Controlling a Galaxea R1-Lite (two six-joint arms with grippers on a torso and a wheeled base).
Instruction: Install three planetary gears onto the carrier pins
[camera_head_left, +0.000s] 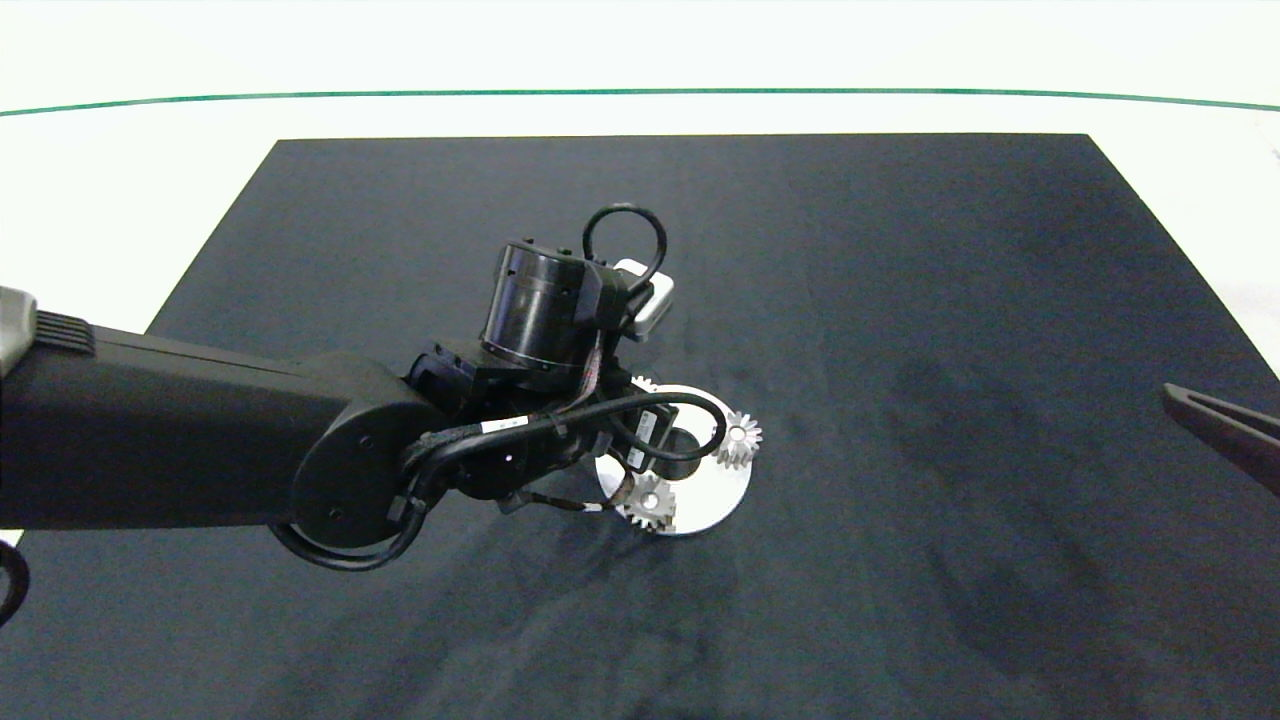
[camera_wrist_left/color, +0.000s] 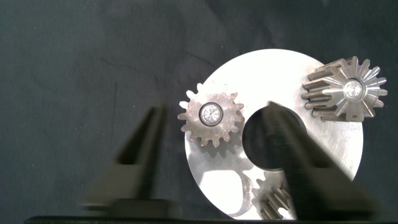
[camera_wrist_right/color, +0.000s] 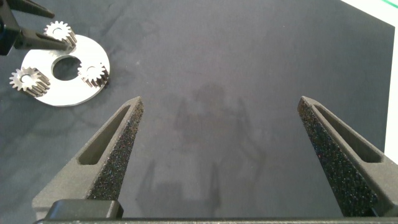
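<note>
My left arm reaches in over the dark mat (camera_head_left: 900, 300) on the white tabletop (camera_head_left: 150, 200), its wrist directly above the white disc (camera_head_left: 715, 490) that lies near the mat's middle. Left pincer (camera_wrist_left/color: 214, 162) hangs over the disc, fingers spread apart and gripping nothing: one finger (camera_wrist_left/color: 140, 155) sits over bare mat just off the disc's rim, the other (camera_wrist_left/color: 298, 155) crosses the disc's central hole (camera_wrist_left/color: 264, 140). All three planetary gears (camera_wrist_right/color: 59, 31) are seated on the disc, spaced in a triangle around the hole. The one between my left fingers (camera_wrist_left/color: 211, 118) sits flat at the disc's edge, a bright round pin top (camera_wrist_left/color: 211, 114) showing in its bore. A second gear (camera_wrist_left/color: 346, 88) stands on the far side of the hole, also with a pin end showing at its centre. The third (camera_wrist_left/color: 273, 202) is partly hidden behind my left finger; I cannot tell how its bore looks. From above, two gears show clearly on the disc's rim (camera_head_left: 738, 438) and (camera_head_left: 648, 503); the third is mostly covered by my wrist. My right pincer (camera_wrist_right/color: 217, 155) is well apart from the disc, high over bare mat near the mat's right edge, fingers wide apart and empty.
</note>
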